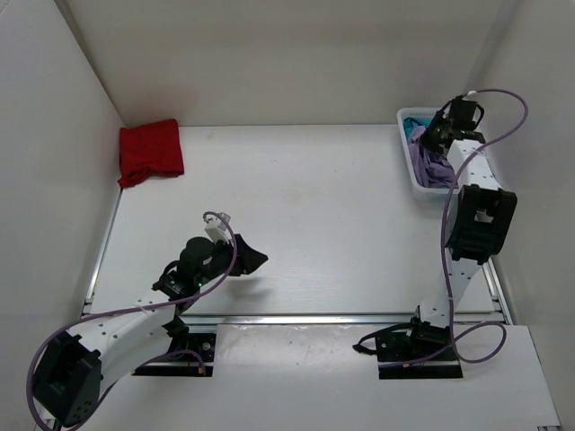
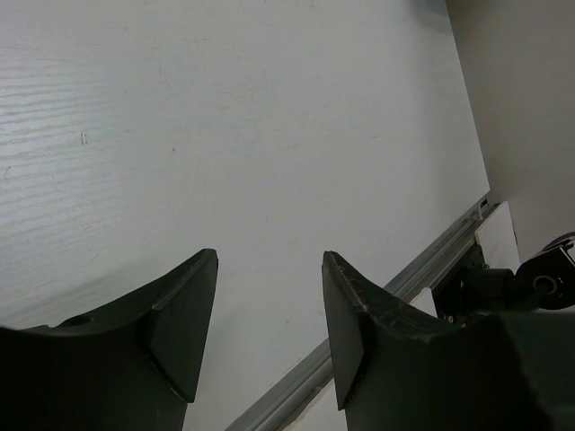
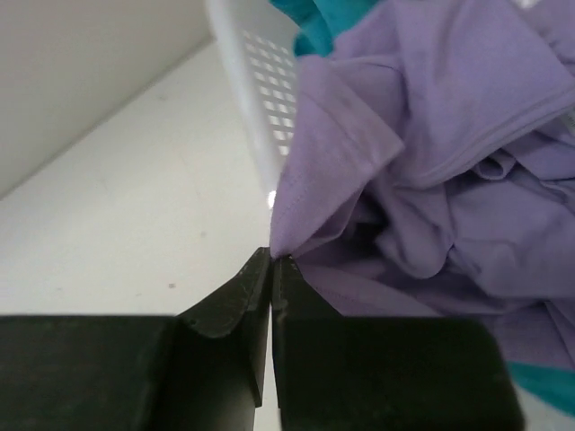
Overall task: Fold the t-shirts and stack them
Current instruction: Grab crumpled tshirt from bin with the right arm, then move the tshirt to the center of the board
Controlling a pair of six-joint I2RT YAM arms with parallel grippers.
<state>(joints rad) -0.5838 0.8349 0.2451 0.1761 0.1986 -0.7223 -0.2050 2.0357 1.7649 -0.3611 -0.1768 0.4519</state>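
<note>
We see the worktop (image 1: 314,224), dark red t-shirt (image 1: 150,151) at its far-left corner — white basket (image 1: 405,153) far right holds the lavender t-shirt (image 3: 431,162) and teal t-shirt (image 3: 310,22). Right hand (image 3: 272,260) pinches the lavender t-shirt's edge; left hand (image 2: 269,259) spread over bare worktop.

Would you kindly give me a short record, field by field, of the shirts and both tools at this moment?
red shirt: roughly folded, far-left corner of the table
purple shirt: crumpled in the white basket, far right
teal shirt: in the basket, partly hidden by the purple one
left tool: open, empty, over bare table
right tool: shut on an edge of the purple shirt
</note>
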